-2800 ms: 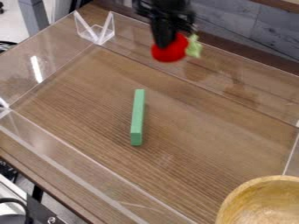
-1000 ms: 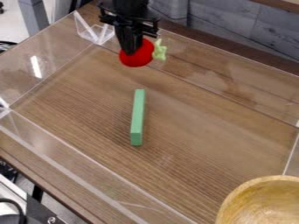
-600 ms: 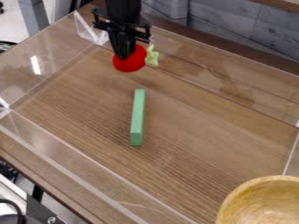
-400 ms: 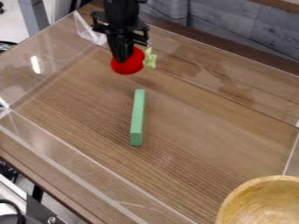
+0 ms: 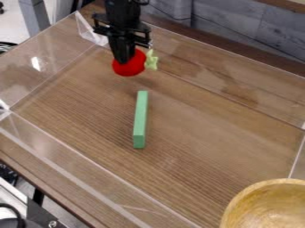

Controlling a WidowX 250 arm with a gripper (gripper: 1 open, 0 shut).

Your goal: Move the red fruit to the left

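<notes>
Gripping the red fruit [image 5: 128,66] | fingers [image 5: 124,49] closed on it | green bar [image 5: 141,118] apart, nearer camera

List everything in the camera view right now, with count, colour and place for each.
red fruit: one, red with a pale yellow-green tuft, far left part of the tabletop, between the gripper's fingers
green bar: one, green, lying flat mid-table, nearer the camera than the fruit and apart from it
bowl: one, light wood colour, bottom right corner, partly cut off by the frame
clear walls: one enclosure, transparent, standing around the tabletop
tabletop: one, brown wood grain, inside the clear walls
gripper: one, black, pointing down, shut on the red fruit
</notes>
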